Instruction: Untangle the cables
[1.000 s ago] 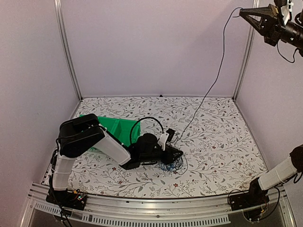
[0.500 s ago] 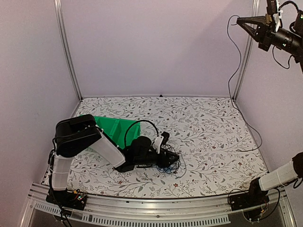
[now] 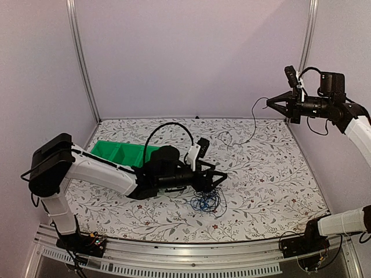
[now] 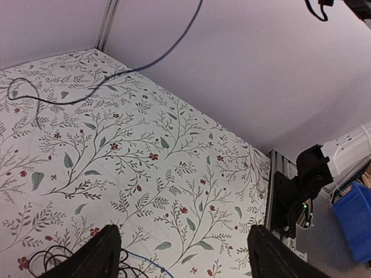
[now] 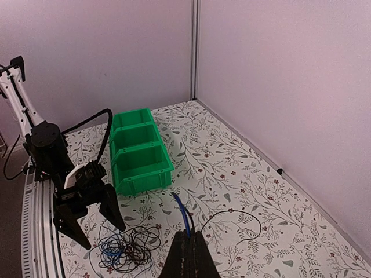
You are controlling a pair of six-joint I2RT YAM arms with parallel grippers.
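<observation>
Separating a blue cable (image 5: 181, 209) from the snarl (image 5: 124, 244), seemingly free: my right end effector (image 5: 186, 236) pinches it; my left end effector (image 4: 184, 258) gapes empty. Next: lay it aside.

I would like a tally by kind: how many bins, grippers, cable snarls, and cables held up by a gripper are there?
bin: 1
grippers, left gripper and right gripper: 2
snarl: 1
held cable: 1
Total: 5
</observation>
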